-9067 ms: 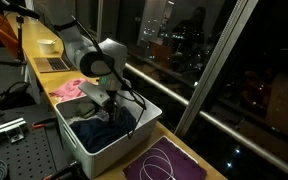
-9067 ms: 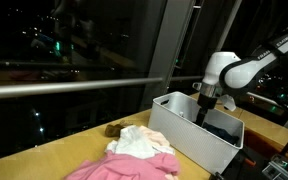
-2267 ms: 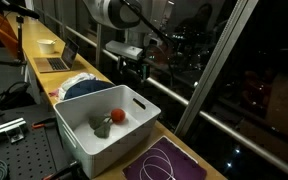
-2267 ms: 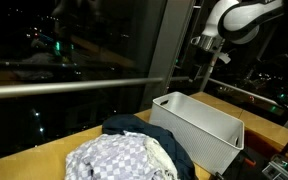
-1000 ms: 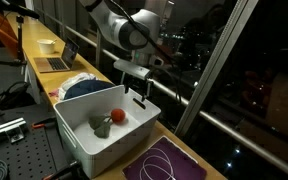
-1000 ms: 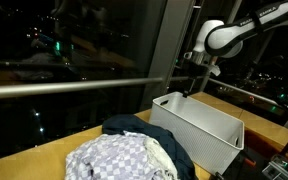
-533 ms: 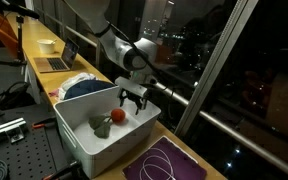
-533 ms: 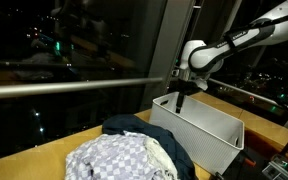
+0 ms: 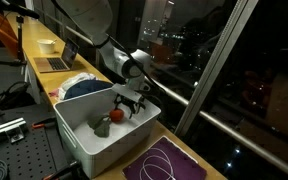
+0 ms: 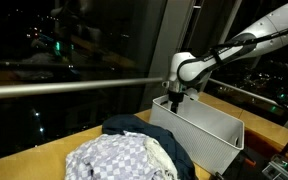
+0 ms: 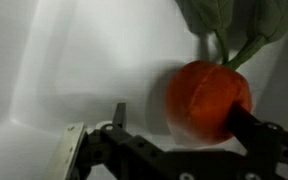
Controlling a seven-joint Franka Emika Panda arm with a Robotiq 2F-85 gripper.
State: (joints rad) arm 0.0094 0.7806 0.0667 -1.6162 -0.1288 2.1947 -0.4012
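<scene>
Wrist view: gripper (image 11: pixel 179 118) spread wide, nothing clamped. The orange-red ball (image 11: pixel 209 100) sits between the jaws but off-centre, crowding the dark finger (image 11: pixel 256 130); I can't tell if it touches. The ball lies on the floor of the white bin (image 11: pixel 64 70), with a green leafy piece (image 11: pixel 234 25) right against its far side.

In both exterior views the gripper (image 9: pixel 131 103) (image 10: pixel 174 100) is down inside the bin (image 9: pixel 84 152) (image 10: pixel 212 138), at the window-side end, close to the wall.

My risk read:
- ball is round and smooth-skinned, bin floor is slick hard plastic; an off-centre squeeze would likely squirt or roll it away
- leaves look soft and floppy and could get pinched in with the ball
- little room to the wall, so a sideways correction could knock a finger on it

Textures: the ball is slightly flattened with a dull sheen, the leaves are matt and veined, and the bin is rectangular with a rounded rim. A pile of soft clothes (image 9: pixel 84 86) (image 10: pixel 124 158) sits just beside the bin
</scene>
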